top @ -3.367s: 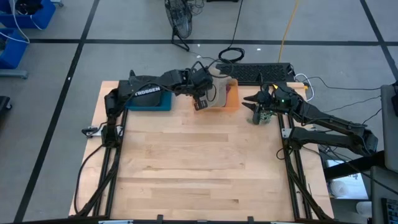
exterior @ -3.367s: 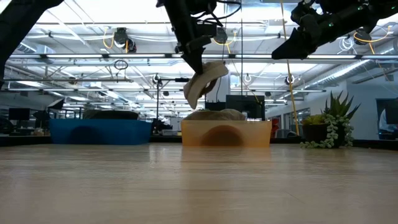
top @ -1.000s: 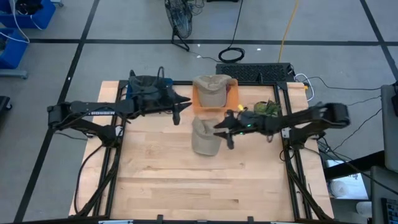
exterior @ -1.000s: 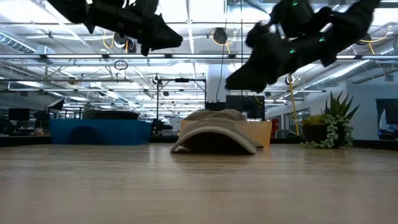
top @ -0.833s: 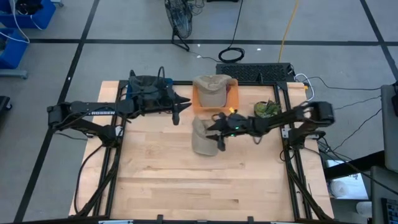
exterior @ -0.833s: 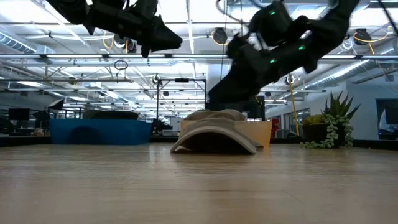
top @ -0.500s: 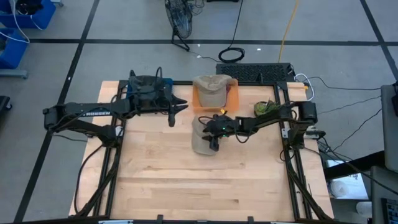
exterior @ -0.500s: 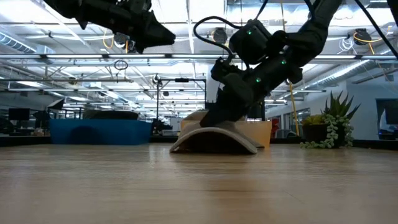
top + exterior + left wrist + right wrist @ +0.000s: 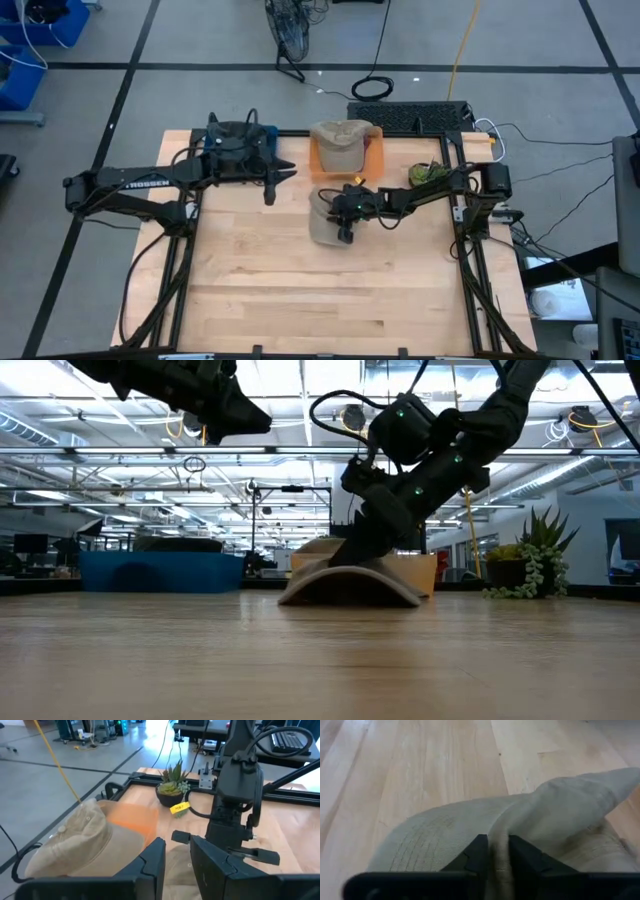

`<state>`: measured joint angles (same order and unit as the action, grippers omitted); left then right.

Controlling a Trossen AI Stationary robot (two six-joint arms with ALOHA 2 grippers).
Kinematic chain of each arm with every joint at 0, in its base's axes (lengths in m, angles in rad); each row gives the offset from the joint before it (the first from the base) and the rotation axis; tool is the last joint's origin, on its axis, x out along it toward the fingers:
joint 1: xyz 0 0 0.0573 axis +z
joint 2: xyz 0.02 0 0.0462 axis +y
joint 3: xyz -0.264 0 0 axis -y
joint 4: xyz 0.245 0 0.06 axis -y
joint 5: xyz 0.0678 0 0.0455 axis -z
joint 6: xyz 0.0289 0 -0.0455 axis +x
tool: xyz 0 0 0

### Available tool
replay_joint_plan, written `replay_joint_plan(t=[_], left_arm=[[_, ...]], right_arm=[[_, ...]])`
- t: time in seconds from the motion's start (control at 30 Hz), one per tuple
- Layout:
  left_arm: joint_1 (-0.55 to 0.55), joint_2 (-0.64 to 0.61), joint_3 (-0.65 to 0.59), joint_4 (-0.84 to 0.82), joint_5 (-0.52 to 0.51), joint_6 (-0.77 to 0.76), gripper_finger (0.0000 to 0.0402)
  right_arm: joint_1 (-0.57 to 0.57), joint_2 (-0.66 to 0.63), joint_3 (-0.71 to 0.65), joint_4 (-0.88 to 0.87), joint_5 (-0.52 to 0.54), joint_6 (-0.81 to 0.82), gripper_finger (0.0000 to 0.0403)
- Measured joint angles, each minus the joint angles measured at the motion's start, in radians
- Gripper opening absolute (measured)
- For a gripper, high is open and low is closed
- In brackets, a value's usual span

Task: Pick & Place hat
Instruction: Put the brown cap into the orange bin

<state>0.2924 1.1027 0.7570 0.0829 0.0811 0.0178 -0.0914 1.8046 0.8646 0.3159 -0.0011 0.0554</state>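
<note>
A tan hat lies on the wooden table near its middle; it also shows in the low view and the right wrist view. It rests on its brim edges. My right gripper is down on the hat's right side, shut on its cloth. My left gripper is part open and empty. It hangs high above the table, left of the hat, near the blue bin. A second tan hat lies on the orange bin. My right gripper pinches a raised fold of the hat's cloth between its two fingers, next to the stitched brim. The fingers slant down from the table's right side. The hat stays on the table.
The orange bin and the blue bin stand along the far edge. A small potted plant stands at the far right, beside the right arm. The near half of the table is bare wood.
My right gripper has gone toward the table's left edge and down onto the hat. My left gripper has drawn back a little toward the table's left edge. The hat has come onto the table.
</note>
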Motion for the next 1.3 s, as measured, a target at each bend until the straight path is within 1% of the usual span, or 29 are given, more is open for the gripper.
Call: replay_joint_plan(t=[0.1,0.17,0.3,0.47,0.57,0.63,0.77,0.9,0.97,1.17,1.3], left_arm=[[0.0,0.0,0.0,-0.009,-0.001,-0.005,0.0093],[0.0,0.0,0.0,-0.01,-0.002,-0.013,0.0093],[-0.006,0.0,0.0,-0.016,-0.003,-0.004,0.0093],[-0.008,0.0,0.0,-0.003,-0.004,0.008,0.0093],[-0.006,0.0,0.0,0.012,-0.006,0.02,0.0093],[-0.006,0.0,0.0,0.026,-0.006,0.022,0.0093],[-0.006,0.0,0.0,0.034,-0.006,0.021,0.0093],[-0.006,0.0,0.0,0.026,-0.006,0.021,0.0093],[-0.006,0.0,0.0,0.013,-0.006,0.02,0.0093],[-0.008,0.008,0.0,-0.004,-0.007,0.018,0.0093],[-0.008,0.037,-0.002,-0.002,-0.012,0.019,0.0093]], right_arm=[[0.0,-0.016,-0.001,-0.033,0.0,-0.059,0.0019],[0.0,-0.039,-0.001,-0.057,0.0,-0.119,0.0007],[0.0,-0.146,-0.006,-0.132,0.0,-0.236,0.0008],[-0.018,-0.337,0.024,-0.164,0.012,-0.39,0.0003],[-0.044,-0.397,0.076,-0.195,0.057,-0.502,0.0002],[-0.08,-0.405,0.125,-0.225,0.055,-0.572,0.0002],[-0.172,-0.367,0.227,-0.316,0.034,-0.667,0.0001],[-0.275,-0.288,0.288,-0.354,-0.121,-0.682,0.0001],[-0.318,-0.252,0.301,-0.346,-0.172,-0.694,0.0001],[-0.415,-0.132,0.305,-0.338,-0.186,-0.762,0.0001],[-0.476,-0.061,0.305,-0.275,-0.187,-0.782,0.0]])
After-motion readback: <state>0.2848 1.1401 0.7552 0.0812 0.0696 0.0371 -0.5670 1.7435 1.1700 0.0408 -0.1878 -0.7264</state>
